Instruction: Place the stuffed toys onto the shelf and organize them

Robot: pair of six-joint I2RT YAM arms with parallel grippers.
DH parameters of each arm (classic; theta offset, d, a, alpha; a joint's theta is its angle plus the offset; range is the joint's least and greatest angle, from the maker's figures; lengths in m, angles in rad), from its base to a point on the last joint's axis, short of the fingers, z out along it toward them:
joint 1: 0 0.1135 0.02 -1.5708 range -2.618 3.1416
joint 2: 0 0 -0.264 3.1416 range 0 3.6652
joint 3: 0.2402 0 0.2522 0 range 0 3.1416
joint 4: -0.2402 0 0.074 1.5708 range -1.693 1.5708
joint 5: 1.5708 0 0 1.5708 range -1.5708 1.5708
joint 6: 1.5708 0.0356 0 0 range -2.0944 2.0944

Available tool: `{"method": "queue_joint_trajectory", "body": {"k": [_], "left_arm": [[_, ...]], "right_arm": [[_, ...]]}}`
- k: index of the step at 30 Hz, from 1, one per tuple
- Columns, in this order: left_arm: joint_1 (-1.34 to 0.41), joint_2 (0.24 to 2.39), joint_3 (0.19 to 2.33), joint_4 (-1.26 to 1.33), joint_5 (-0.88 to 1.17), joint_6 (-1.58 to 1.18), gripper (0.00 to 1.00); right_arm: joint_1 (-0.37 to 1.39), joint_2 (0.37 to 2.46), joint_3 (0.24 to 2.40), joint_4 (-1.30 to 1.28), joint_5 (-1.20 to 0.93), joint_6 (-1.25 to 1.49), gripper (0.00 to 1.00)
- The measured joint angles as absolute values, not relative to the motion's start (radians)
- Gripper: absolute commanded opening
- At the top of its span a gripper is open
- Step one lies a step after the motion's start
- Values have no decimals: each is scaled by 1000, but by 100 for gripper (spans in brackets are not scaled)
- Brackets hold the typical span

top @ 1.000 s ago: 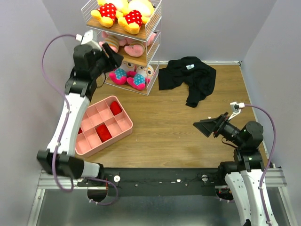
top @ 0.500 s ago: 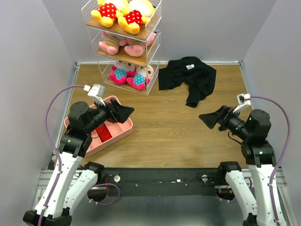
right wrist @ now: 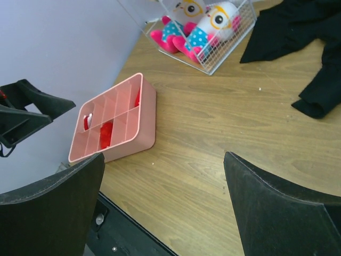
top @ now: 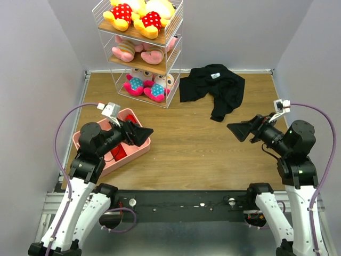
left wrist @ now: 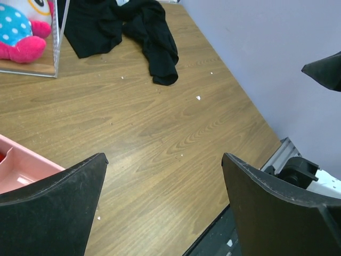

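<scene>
The white wire shelf (top: 176, 40) stands at the back left. Two yellow toys in red polka-dot outfits (top: 137, 13) lie on its top board, two pink striped toys (top: 138, 52) on the middle board, two white-faced toys with glasses (top: 151, 85) on the bottom board; these two also show in the right wrist view (right wrist: 205, 24). My left gripper (top: 143, 133) is open and empty, held over the pink tray's right end. My right gripper (top: 238, 129) is open and empty above the bare wood at the right.
A pink plastic tray (top: 139, 149) with square compartments and red items lies at the front left, also in the right wrist view (right wrist: 114, 124). A black cloth garment (top: 216, 89) lies at the back centre-right, also in the left wrist view (left wrist: 122, 26). Grey walls close in both sides.
My left arm has come down from the shelf's middle tier and drawn back over the pink tray. My right arm has lifted and shifted a little to the right. The toys have not moved.
</scene>
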State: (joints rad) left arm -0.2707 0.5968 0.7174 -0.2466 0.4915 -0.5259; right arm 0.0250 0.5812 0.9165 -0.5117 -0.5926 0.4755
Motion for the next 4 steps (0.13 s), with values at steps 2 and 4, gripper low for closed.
{"method": "queue_joint_trajectory", "body": {"k": [2, 4], "left_arm": [[-271, 589, 715, -243, 492, -526, 99], [-271, 581, 712, -237, 491, -526, 99]], "right_arm": [[25, 574, 915, -496, -602, 478, 100], [25, 566, 914, -486, -610, 479, 100]]}}
